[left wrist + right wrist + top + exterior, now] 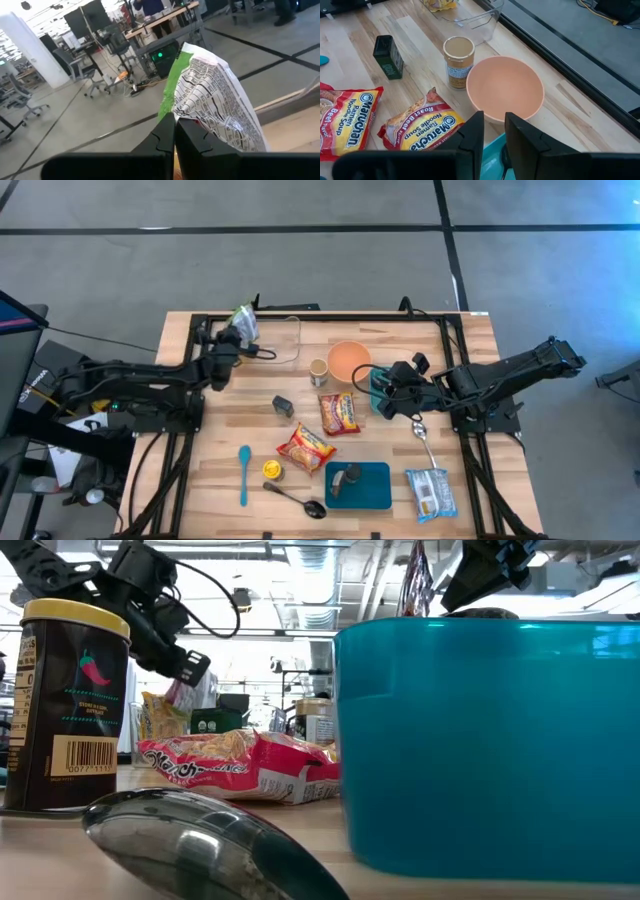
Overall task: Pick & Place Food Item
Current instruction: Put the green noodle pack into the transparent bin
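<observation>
Left claw is clamped shut on a green-and-white snack bag; right claw, barely parted and holding nothing, hangs just short of the peach bowl.

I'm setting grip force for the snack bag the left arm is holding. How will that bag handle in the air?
The snack bag looks thin and crinkled, so it is probably floppy and light. The left gripper pinches only its lower edge, so the rest may sway or fold. Its glossy film could slip, so a firm pinch seems wise.
</observation>
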### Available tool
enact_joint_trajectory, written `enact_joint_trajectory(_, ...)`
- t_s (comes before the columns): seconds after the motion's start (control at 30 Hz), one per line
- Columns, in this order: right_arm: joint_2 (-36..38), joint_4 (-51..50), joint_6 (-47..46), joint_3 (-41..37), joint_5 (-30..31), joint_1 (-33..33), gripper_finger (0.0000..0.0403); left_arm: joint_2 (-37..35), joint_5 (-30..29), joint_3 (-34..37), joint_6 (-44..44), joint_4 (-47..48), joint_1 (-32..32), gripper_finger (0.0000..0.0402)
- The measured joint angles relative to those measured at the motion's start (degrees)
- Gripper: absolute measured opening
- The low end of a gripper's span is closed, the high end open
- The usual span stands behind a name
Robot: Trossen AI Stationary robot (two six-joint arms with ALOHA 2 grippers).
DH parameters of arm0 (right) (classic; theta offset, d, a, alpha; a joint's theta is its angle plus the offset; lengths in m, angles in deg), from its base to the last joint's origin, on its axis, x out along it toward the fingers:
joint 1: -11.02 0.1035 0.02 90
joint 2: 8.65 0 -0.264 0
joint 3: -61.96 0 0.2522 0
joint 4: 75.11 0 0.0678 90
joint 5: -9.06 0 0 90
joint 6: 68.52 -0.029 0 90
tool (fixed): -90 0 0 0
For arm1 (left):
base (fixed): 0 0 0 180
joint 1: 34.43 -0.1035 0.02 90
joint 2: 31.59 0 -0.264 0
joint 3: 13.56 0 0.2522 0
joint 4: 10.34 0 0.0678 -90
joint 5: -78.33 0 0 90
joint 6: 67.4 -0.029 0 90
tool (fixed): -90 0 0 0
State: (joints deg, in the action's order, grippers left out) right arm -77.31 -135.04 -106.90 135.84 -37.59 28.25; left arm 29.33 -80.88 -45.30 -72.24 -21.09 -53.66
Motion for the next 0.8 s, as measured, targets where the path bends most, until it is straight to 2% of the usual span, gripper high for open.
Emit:
enact_joint_trajectory(0.33,0.0,0.0,0.0,0.0,0.0,0.0,0.0072,3.7,-2.0,0.0,5.2,-0.2,0.0,0.0)
enact_joint_trajectory(0.8,0.0,0.0,0.0,0.0,0.0,0.0,0.0072,3.8,-2.0,0.0,9.7,0.7,1.2,0.0)
